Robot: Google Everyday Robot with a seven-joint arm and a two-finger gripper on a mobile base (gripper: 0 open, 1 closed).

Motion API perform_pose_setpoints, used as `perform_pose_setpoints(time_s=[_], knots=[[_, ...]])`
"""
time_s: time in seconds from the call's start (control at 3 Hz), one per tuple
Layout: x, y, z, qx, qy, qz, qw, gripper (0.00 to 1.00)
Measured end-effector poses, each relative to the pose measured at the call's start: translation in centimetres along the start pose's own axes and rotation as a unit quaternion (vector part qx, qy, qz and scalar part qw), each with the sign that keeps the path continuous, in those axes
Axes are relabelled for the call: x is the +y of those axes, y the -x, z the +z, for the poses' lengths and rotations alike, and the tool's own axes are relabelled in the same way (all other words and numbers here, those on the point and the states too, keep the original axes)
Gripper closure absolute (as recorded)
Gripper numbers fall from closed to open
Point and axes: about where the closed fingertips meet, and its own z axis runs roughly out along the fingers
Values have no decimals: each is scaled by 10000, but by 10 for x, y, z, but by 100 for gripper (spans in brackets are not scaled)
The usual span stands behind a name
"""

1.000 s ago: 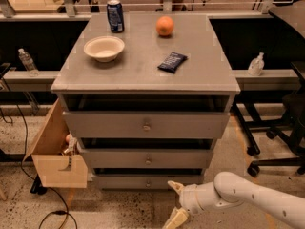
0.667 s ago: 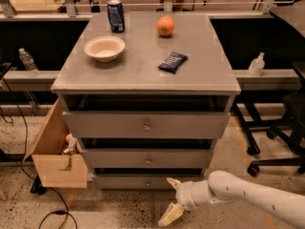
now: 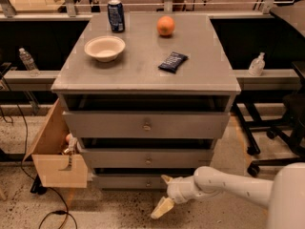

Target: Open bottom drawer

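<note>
Grey cabinet top (image 3: 143, 75) with can (image 3: 116, 15), orange (image 3: 166, 26), bowl (image 3: 105, 47), packet (image 3: 173, 61); hand (image 3: 164, 193) at base.

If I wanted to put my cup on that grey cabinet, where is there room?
The front strip of the cabinet top, between the bowl, the dark packet and the front edge, is bare; so is the right side beyond the orange. The back left is crowded by the can and bowl. The hand is low, before the bottom drawer.

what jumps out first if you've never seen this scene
The grey cabinet fills the middle, with a bright orange, a white bowl and a can on top. Low at the right, the white arm's pincer hangs open by the bottom drawer.
</note>
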Motion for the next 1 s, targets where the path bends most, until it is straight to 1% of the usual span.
perform_pose_setpoints(time_s=[0.33, 0.67, 1.0], knots=[[-12, -6, 28, 21, -66, 75, 9999, 0], [-25, -12, 47, -9, -290, 170, 9994, 0], [-41, -16, 58, -57, -535, 231, 9983, 0]])
